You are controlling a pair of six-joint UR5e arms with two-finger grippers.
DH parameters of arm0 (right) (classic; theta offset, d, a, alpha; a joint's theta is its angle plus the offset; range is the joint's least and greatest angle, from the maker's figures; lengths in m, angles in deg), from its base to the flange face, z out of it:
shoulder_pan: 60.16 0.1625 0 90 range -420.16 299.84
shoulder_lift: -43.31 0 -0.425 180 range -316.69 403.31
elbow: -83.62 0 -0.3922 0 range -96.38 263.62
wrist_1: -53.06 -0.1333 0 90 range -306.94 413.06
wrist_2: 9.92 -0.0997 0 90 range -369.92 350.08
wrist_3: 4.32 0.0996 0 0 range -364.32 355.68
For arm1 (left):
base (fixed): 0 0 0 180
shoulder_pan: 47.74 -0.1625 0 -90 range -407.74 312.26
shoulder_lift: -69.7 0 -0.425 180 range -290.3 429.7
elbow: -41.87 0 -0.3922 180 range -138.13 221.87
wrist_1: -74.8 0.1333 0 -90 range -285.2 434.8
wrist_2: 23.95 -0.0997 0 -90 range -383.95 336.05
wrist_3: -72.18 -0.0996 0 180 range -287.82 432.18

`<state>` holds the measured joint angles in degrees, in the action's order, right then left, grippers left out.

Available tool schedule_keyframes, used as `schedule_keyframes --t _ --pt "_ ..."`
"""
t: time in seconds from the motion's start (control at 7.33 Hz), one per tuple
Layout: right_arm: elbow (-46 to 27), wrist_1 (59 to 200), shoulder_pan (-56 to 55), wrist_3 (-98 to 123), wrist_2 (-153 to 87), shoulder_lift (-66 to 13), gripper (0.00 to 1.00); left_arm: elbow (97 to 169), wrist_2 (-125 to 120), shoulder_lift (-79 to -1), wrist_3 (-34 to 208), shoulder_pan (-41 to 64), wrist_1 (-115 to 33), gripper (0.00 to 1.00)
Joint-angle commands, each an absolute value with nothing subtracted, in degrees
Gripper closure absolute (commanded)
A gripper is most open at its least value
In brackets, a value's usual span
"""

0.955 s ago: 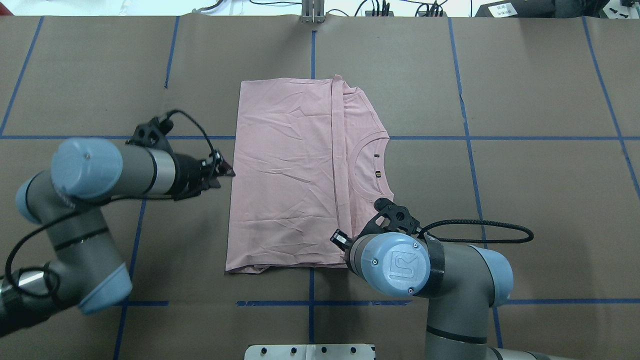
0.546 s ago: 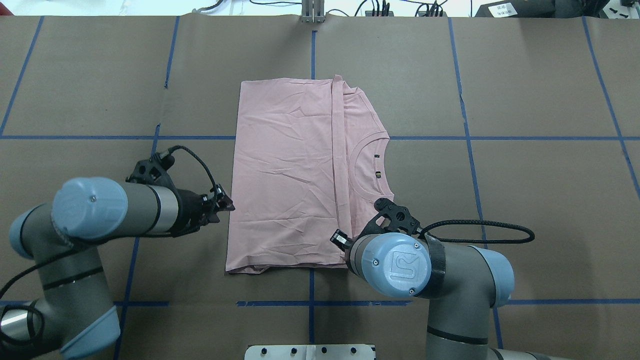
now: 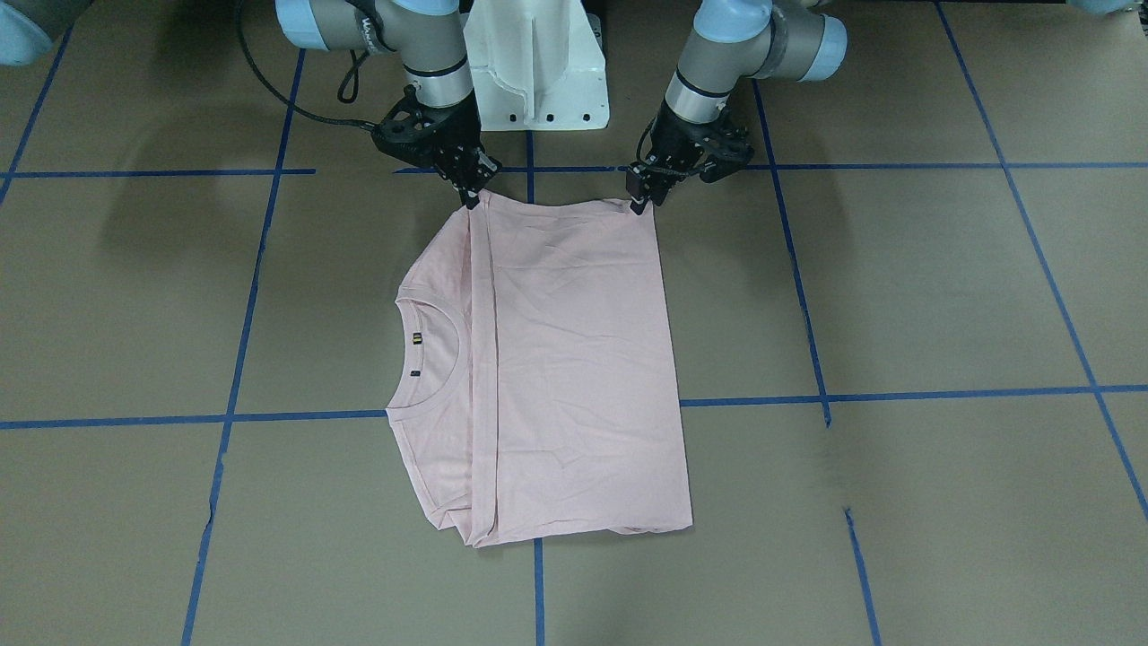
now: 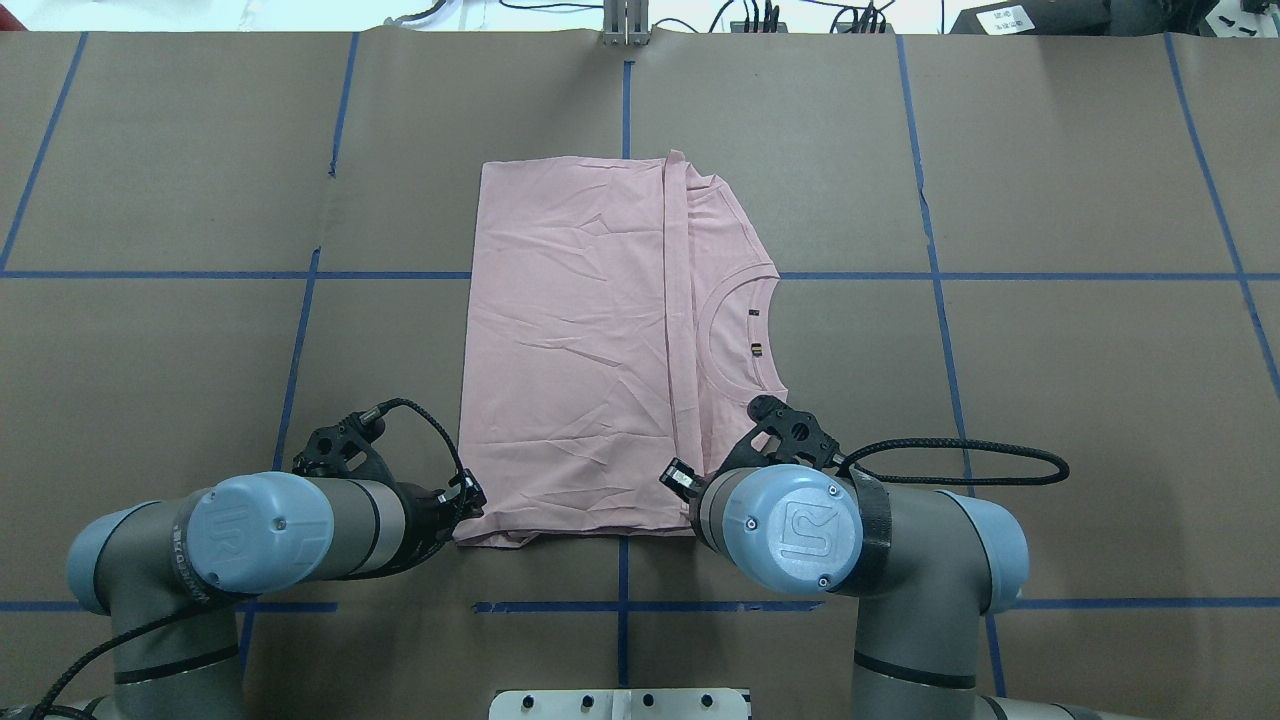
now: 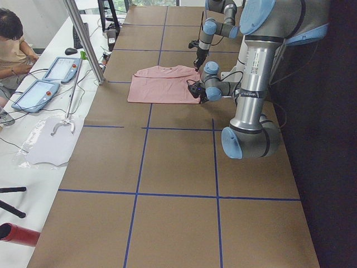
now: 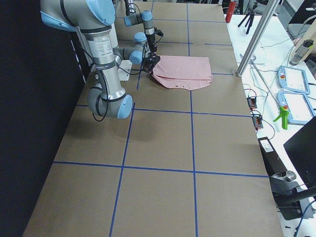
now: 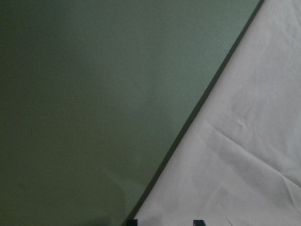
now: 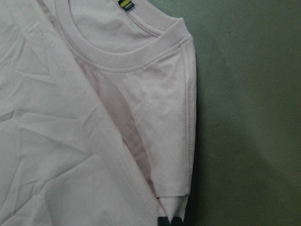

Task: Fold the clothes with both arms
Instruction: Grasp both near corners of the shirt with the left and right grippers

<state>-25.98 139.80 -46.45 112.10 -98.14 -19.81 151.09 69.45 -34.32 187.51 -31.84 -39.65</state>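
On table (image 4: 1000, 400), T-shirt (image 4: 570, 340) near-to-far, collar (image 4: 745, 330) right

Overhead, you can't see the right gripper (image 8: 169, 220): its own wrist covers it & the T-shirt (image 4: 580, 350) corner. Wrist cams crop both grippers to bare tips (left gripper (image 7: 163, 222) incl.). Person (image 5: 12, 47) cut off at frame edge.

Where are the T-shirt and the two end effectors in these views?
T-shirt (image 4: 711, 330), overhead view, on the neckline ribbing.
Left end effector (image 3: 639, 201), front-facing view, between its fingertips at the shirt's corner nearest the robot.
Right end effector (image 3: 468, 194), front-facing view, between its fingertips at the sleeve-side corner.
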Motion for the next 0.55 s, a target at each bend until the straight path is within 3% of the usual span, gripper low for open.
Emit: schedule_keyframes --t 0.0,0.41 --pt "-26.06 139.8 -46.45 112.05 -98.07 -19.71 1.0 150.77 69.39 -34.37 187.66 -31.92 -39.63 0.5" --pt "-26.07 139.8 -46.36 112.05 -98.07 -19.62 1.0 150.86 69.31 -34.11 187.75 -31.92 -39.54 0.5"
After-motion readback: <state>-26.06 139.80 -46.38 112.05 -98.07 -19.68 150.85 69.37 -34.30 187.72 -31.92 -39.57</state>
